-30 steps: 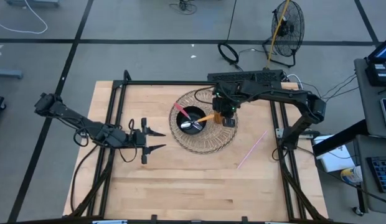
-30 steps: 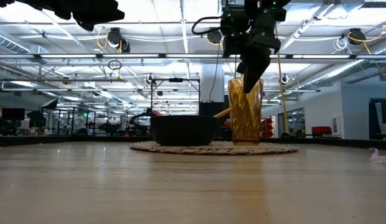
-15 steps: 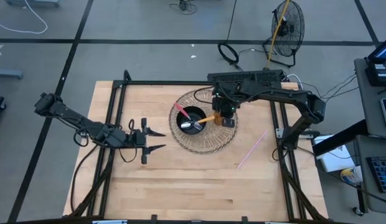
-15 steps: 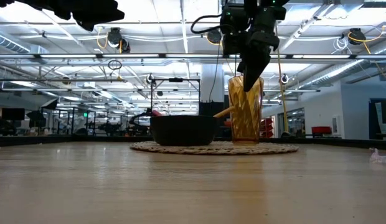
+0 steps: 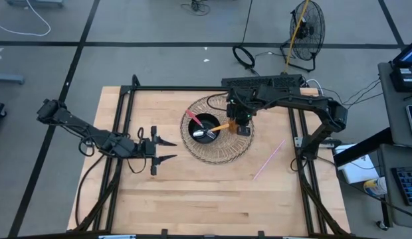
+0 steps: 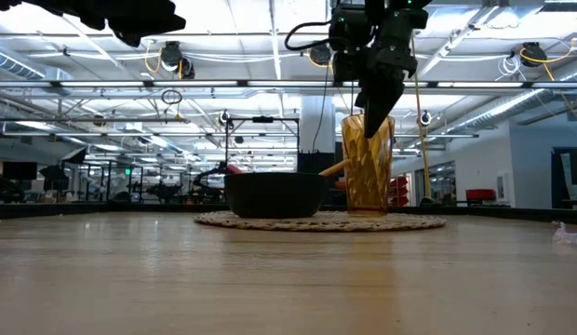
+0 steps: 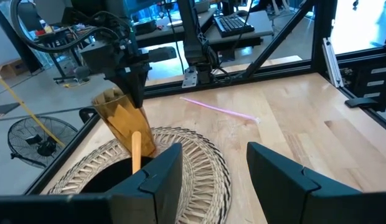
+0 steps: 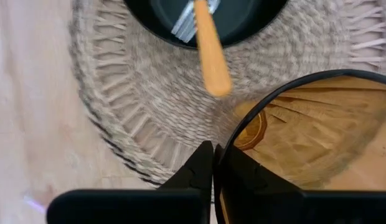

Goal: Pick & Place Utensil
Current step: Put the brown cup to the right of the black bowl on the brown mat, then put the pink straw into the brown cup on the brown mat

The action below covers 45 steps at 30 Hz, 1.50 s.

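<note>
An amber ribbed glass stands on a round woven placemat, right of a black bowl. In the bowl lie a fork with an orange handle, its handle leaning over the rim toward the glass, and a pink-handled utensil. My right gripper comes down on the glass and is shut on its rim. My left gripper waits open above the table left of the placemat, facing the bowl. My right gripper pinches the glass's rim on the side toward the table's near edge, one finger inside the glass and the other finger outside. The fingers come from above, pointing down. The glass stays upright with its base on the placemat.
A pink straw lies on the bare wood right of the placemat. Black frame rails run along the table's left, far and right sides. Open wood lies toward the near edge.
</note>
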Available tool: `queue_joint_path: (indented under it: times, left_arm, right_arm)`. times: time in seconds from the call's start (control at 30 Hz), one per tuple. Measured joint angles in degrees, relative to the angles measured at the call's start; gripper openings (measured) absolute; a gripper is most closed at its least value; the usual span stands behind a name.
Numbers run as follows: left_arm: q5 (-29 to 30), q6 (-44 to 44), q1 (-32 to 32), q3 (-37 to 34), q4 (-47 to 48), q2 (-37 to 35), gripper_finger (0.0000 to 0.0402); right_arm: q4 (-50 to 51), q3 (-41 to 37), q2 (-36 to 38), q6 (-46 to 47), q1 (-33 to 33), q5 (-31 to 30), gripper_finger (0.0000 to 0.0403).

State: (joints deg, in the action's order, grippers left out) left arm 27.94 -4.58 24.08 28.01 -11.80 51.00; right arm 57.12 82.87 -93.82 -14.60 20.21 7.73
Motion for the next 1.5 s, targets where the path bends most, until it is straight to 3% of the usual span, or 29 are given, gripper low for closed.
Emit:
queue_joint_path:
  times: [0.73,1.23,1.5]
  left_arm:
    - [0.0,0.4,0.0,0.0,0.1,0.0,0.0186]
    - [0.0,0.5,0.0,0.0,0.3,0.0,0.0186]
    - [0.0,0.6,0.0,0.0,0.5,0.0,0.0186]
  right_arm:
    - [0.6,0.0,0.0,1.7,-0.8,-1.6,0.0033]
    - [0.6,0.0,0.0,1.9,-0.8,-1.6,0.0104]
    - [0.7,0.0,0.3,1.9,-0.8,-1.6,0.0122]
